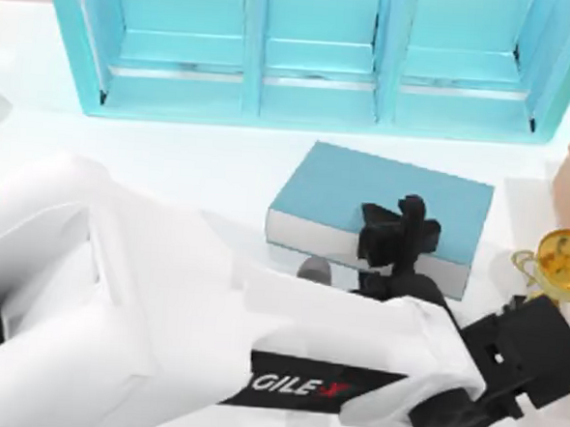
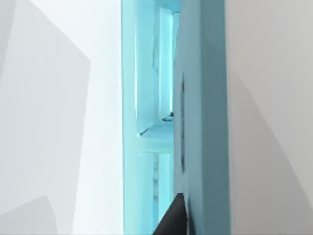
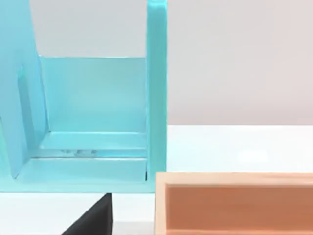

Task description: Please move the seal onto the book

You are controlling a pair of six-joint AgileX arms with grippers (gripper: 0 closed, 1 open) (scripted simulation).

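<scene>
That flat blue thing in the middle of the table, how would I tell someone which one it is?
Start at the big turquoise shelf unit along the table's far edge. Just in front of its middle and right compartments is the book, held up flat, with a black pincer over its near edge. It is a thick closed slab with a plain teal cover and pale page edges, unlike the gold trophy to its right.

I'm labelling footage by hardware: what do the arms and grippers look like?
The right arm has bulky glossy white shells, a black band lettered "GILE" in white with a red X, and black wrist parts. Its gripper is matt black and blocky.
</scene>
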